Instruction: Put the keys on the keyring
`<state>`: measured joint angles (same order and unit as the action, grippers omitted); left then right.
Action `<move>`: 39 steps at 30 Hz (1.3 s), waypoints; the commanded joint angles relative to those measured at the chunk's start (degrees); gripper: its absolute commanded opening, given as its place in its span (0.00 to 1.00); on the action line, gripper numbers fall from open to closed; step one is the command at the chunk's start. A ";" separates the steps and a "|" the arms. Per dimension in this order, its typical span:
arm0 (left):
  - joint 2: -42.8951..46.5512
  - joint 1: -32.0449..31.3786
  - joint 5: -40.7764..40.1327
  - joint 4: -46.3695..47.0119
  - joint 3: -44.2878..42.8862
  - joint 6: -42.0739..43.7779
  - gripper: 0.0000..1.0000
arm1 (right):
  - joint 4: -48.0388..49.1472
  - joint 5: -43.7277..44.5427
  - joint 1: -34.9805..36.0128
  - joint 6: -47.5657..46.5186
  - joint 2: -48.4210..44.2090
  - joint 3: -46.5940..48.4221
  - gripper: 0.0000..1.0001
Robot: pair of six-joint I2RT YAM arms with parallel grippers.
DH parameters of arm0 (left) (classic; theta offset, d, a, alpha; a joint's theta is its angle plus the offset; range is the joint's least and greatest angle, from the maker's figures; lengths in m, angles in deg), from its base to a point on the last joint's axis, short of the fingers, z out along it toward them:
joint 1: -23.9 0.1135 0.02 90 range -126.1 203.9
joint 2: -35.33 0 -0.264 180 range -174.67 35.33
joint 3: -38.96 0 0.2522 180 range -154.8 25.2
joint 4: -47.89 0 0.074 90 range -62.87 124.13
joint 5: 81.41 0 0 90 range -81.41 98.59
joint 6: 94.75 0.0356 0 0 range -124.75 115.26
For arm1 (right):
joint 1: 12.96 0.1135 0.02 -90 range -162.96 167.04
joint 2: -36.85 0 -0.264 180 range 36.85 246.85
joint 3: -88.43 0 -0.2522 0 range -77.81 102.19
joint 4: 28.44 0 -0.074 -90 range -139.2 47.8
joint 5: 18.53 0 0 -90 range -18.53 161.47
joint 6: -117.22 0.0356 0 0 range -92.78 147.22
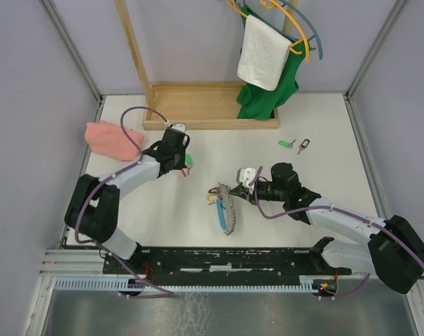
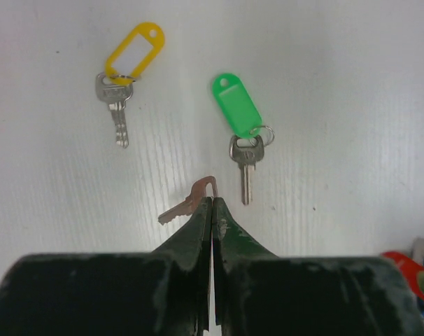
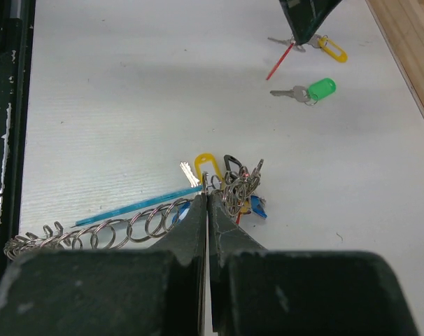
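My left gripper is shut on a small key, whose blade and ring stick out past the tips. In the right wrist view a thin red tag hangs from that gripper. Below it on the table lie a yellow-tagged key and a green-tagged key. My right gripper is shut on a small ring of the keyring, which has a light-blue strip, a chain coil and coloured tags. From above, the keyring lies mid-table between both grippers.
Two more loose keys, one green-tagged and one dark-tagged, lie at the right. A pink cloth lies at the far left. A wooden rack base with a white towel and a green garment stands at the back.
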<state>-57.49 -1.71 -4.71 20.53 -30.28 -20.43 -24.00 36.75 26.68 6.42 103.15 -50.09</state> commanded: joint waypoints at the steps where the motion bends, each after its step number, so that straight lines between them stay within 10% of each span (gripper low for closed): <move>1: 10.49 -0.34 2.87 -6.68 1.38 -6.40 0.03 | 3.88 -2.55 0.13 0.53 -1.77 0.88 0.01; 12: 24.23 -2.59 2.56 -19.10 9.45 -28.53 0.06 | 2.87 -2.60 0.46 0.41 -3.00 1.07 0.01; 21: 15.92 -13.02 1.10 -16.50 12.45 -41.55 0.03 | 0.66 -1.29 1.82 -1.51 -4.85 0.92 0.01; 39: 16.40 -14.49 -0.03 -16.07 8.35 -36.90 0.49 | -3.89 -0.34 2.22 -3.41 -5.08 2.19 0.01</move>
<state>-44.64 -16.86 -2.26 6.17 -22.22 -61.91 -28.51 36.16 28.58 3.93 99.63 -50.09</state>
